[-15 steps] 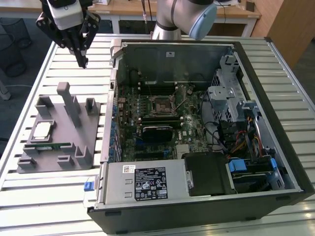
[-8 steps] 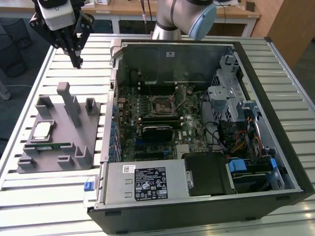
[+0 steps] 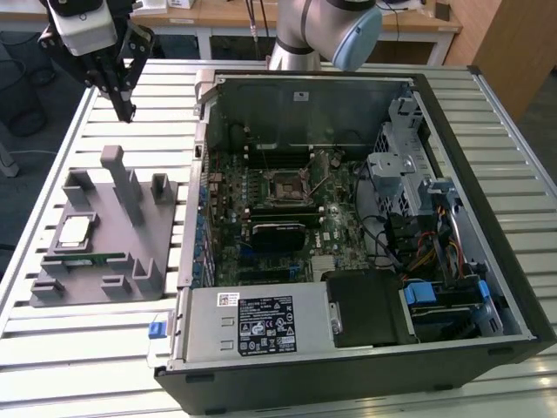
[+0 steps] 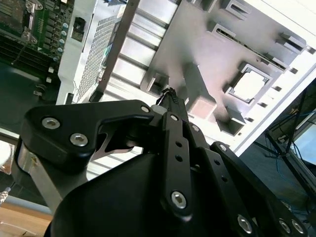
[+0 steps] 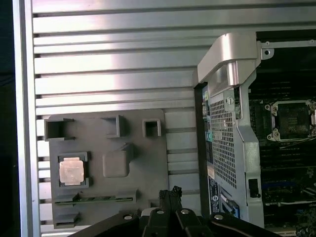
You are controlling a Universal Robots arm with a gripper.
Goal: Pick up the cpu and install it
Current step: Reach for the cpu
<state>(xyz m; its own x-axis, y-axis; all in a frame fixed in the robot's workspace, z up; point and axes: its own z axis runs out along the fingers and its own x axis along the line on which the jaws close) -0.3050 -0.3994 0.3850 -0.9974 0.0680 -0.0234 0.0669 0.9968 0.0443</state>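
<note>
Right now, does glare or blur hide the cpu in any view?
No: in the exterior view the cpu is evenly lit; in the first wrist view glare streaks the slatted table but the cpu is distinct; in the second wrist view its top washes out pale, outline clear.

Slatted metal worktop (image 5: 113, 64) carries grey fixture (image 5: 94, 136), lying flat just beside open computer case (image 5: 229, 128). Square pocket of fixture holds cpu (image 5: 72, 171), pale metal top up, untouched. Next to cpu, green memory stick (image 5: 94, 200) seated in slot. Blocky post (image 5: 116, 163) stands near cpu. Black fingers (image 5: 165, 198) pressed tip to tip, holding nothing, over fixture edge, apart from cpu. Inside case, socket frame (image 5: 290, 120) on motherboard visible.
</note>
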